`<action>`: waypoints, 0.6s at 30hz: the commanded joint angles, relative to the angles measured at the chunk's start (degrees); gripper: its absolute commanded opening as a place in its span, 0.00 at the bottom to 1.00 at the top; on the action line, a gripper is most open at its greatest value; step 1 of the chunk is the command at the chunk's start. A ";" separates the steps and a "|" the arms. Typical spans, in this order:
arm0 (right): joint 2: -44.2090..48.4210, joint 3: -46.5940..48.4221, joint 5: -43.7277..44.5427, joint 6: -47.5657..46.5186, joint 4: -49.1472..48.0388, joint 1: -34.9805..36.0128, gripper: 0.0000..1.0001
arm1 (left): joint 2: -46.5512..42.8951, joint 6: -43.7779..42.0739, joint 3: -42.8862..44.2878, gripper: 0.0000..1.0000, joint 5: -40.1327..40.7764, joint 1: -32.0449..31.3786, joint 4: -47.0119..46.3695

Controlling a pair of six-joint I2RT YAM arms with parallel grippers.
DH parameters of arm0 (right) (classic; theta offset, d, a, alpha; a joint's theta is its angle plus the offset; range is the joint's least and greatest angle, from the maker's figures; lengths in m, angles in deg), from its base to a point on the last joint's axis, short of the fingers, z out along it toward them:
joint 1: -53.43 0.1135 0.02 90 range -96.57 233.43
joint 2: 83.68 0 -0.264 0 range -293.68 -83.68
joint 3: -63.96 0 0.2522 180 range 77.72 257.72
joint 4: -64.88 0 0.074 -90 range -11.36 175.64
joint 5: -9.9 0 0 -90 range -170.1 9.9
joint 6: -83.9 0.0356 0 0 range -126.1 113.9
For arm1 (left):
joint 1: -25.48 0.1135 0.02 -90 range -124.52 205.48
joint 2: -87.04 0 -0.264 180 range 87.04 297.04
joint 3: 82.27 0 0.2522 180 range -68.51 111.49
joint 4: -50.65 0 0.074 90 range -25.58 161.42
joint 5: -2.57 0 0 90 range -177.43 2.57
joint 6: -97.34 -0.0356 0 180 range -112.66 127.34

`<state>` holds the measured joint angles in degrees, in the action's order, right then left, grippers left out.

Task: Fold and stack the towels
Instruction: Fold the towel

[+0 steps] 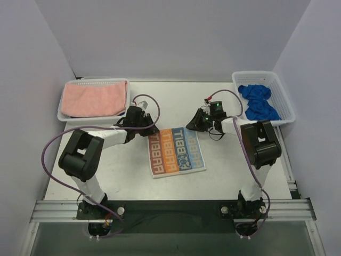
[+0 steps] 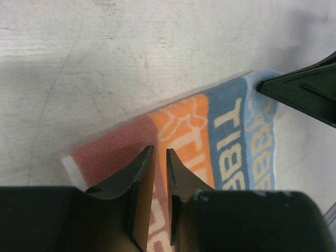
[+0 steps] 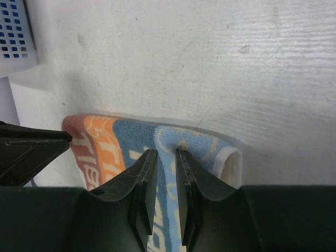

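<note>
Lettered towel (image 1: 177, 150) flat, seemingly folded, central

salmon-pink towel (image 1: 93, 99), royal-blue towel (image 1: 259, 102), lettered towel (image 1: 176, 152) striped pink, orange, blue, white mesh baskets (image 1: 282, 90)

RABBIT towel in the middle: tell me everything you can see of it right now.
The towel is soft terry, white-edged, in salmon, orange, blue and pale-blue bands with cream RABBIT lettering. It lies flat and slightly askew on the table. Its far right corner looks doubled. The left hand and right hand sit at its far edge, each showing only a narrow gap; whether they pinch it I cannot tell.
</note>
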<state>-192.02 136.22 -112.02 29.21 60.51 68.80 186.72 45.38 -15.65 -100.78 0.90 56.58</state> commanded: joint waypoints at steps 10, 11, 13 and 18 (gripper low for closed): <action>-6.90 -9.98 -2.36 7.67 -20.80 -5.97 0.20 | 5.79 -1.21 -5.84 0.23 2.62 4.01 -6.58; -6.63 -10.16 -2.36 7.67 -20.81 -6.06 0.20 | 5.96 -1.30 -5.67 0.23 2.53 4.01 -6.75; -5.41 -10.34 -2.71 7.58 -21.07 -6.06 0.20 | 5.88 -1.65 -5.14 0.23 2.62 4.19 -6.75; -0.40 -9.99 -2.97 6.36 -19.23 -6.15 0.22 | 2.03 -4.29 -3.12 0.51 0.25 4.45 -6.32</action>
<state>-196.41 126.47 -118.49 38.28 37.23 63.89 191.07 44.79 -19.67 -102.31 3.94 47.88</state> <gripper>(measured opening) 0.211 0.451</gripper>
